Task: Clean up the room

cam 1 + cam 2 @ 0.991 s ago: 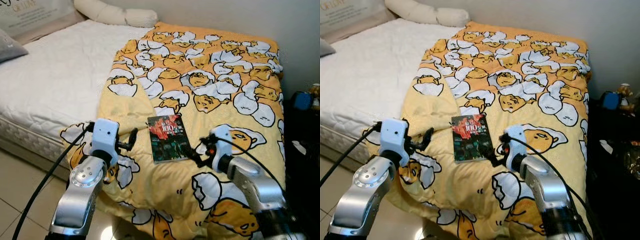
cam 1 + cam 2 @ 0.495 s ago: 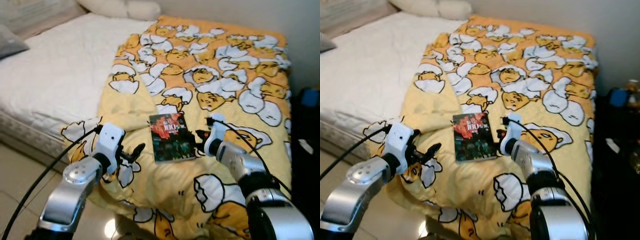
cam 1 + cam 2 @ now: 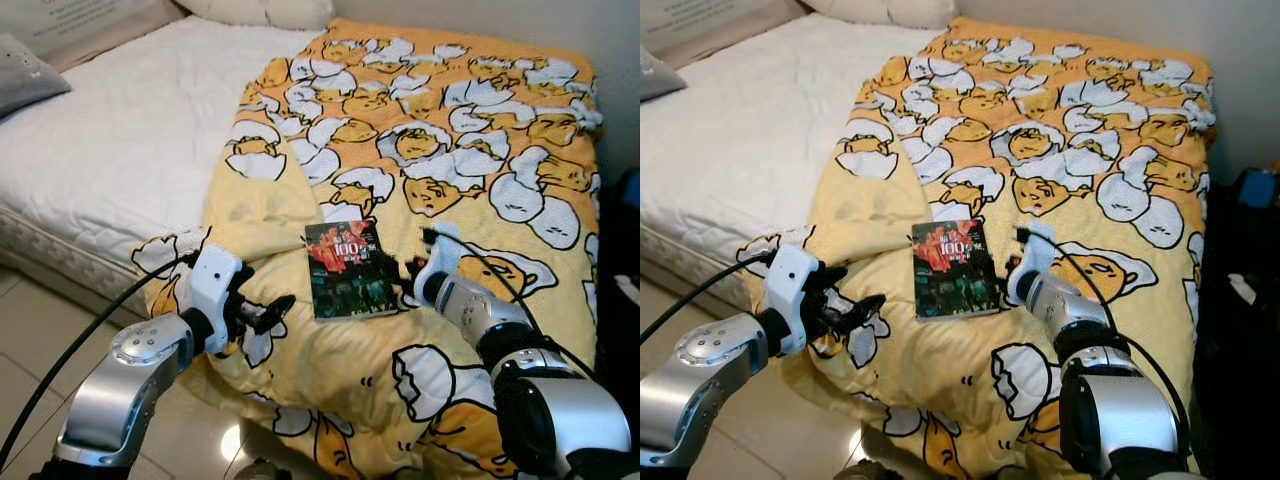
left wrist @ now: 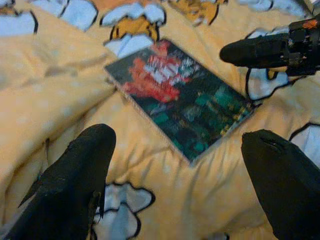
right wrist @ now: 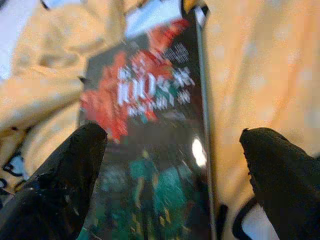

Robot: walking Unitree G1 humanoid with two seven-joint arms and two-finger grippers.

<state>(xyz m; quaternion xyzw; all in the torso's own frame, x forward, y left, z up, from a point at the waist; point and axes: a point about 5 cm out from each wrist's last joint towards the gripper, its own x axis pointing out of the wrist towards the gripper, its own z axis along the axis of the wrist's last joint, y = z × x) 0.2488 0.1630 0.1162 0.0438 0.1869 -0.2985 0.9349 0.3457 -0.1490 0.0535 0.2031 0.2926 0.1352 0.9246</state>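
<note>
Paperback book (image 3: 347, 269), centre frame, flat on egg-print yellow blanket (image 3: 470, 120); left gripper (image 3: 268, 311) and right gripper (image 3: 400, 280) flank it, fingers wide, empty.

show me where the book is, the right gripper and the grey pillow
book (image 3: 347, 270): left eye view, middle of its dark cover.
right gripper (image 3: 404, 272): left eye view, between its fingertips at the book's right edge.
grey pillow (image 3: 22, 80): left eye view, its visible corner at the picture's left edge.
</note>
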